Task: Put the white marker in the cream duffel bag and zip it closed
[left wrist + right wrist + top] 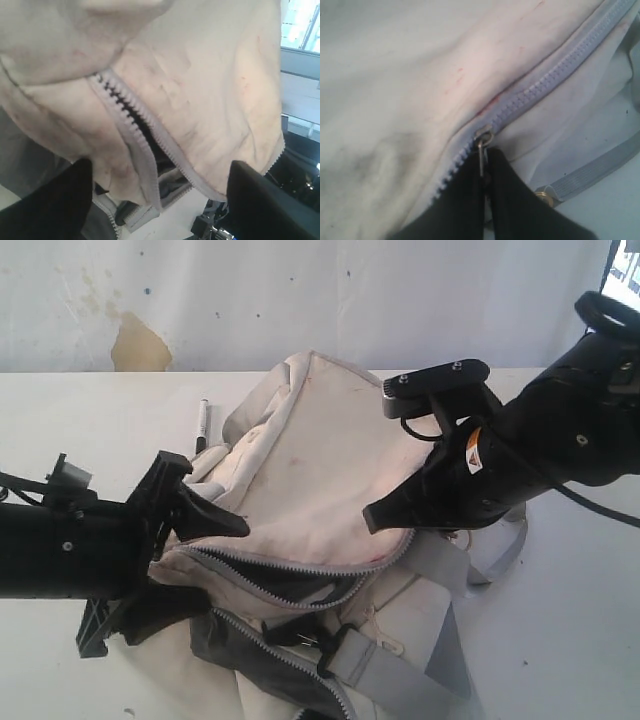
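**Marker's not in the bag yet, so the zip shouldn't be run shut**

The white marker (202, 425) is seen lying on the tabletop (80, 430), just beside the far-left edge of the cream duffel bag (320, 460) and outside it. The bag's zipper (290, 585) is seen gaping along the near side, w/ dark lining showing. The right claw (482, 167) is pinched tight on the zipper pull (481, 142) at the right end of that gap. The left claw (215, 565) is spread wide w/ nothing in it, right at the bag's left end.

Imo the step in hand is getting the marker in. The pull is best held where it is, so the mouth is tensioned open. The marker should be fetched by the left claw, gripped across the barrel approx mid-length, then dropped lengthwise into the gap. Only then should the pull be drawn, in line w/ the teeth, w/ the left end pinned so the fabric isn't bunched. Top flap sagging over the gap = the thing to be watched.
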Available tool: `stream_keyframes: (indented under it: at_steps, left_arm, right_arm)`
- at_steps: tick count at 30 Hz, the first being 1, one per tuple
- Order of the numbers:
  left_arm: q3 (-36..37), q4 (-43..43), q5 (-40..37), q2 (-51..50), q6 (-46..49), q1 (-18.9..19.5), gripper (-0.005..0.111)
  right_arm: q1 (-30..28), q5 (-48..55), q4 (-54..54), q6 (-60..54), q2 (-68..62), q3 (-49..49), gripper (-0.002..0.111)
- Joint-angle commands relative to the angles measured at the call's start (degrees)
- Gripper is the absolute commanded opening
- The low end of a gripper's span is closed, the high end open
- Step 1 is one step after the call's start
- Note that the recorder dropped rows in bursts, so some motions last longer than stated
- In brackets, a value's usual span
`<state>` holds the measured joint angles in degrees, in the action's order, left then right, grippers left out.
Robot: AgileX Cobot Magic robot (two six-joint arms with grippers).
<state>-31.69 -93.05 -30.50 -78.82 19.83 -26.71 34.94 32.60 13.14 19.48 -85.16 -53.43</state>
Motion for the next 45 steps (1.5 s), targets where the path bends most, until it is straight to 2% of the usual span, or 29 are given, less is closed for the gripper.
stream_keyframes:
  at_steps: [1, 3, 6, 7, 9, 13, 16, 23, 30, 40, 45]
  left_arm:
    - [0.3, -3.8, 0.8, -2.2, -0.3, -2.7, 0.076]
    - [0.3, -4.5, 1.3, -3.6, -0.3, -2.7, 0.058]
    - [0.3, -5.2, 1.8, -5.4, 0.0, -2.7, 0.008]
    - [0.3, -5.3, 1.5, -5.5, 1.6, -2.6, 0.000]
    - [0.3, -5.5, 1.1, -5.5, 5.1, -2.6, 0.001]
    - [0.3, -5.5, -7.4, -5.5, 7.8, -0.6, 0.001]
    - [0.3, -4.8, -14.2, -5.5, 11.4, 2.2, 0.000]
    - [0.3, 3.1, -25.0, -5.5, 11.7, 9.3, 0.000]
    - [0.3, 9.7, -28.5, -5.5, 10.6, 14.0, 0.000]
    - [0.3, 14.0, -29.5, -5.5, 10.4, 14.2, 0.000]
    - [0.3, 17.8, -29.3, -5.5, 10.4, 14.2, 0.000]
  right_arm:
    - [-0.2, -1.5, -0.9, 0.2, 0.4, 0.1, 0.000]
    - [-0.2, -1.5, -1.4, 0.2, 0.4, 0.1, 0.000]
    - [-0.2, -1.1, -2.1, 0.2, 0.4, 0.1, 0.000]
    - [-0.2, -0.8, -2.1, 0.2, 0.4, 0.1, 0.000]
    - [-0.2, 0.0, -2.1, 0.2, 0.4, 0.1, 0.000]
    - [-0.2, 0.6, 0.0, 0.2, 0.4, 0.1, 0.000]
    - [-0.2, 0.5, 4.7, 0.2, 0.4, 0.1, 0.000]
    - [-0.4, 1.4, 18.0, 5.1, 0.4, 0.1, 0.000]
    - [-5.7, -0.4, 28.6, 12.4, 0.4, 0.1, 0.000]
    - [-17.5, -20.8, 29.1, 12.5, -4.3, 0.1, 0.000]
    - [-21.4, -24.6, 29.0, 12.5, -10.1, -1.3, 0.000]
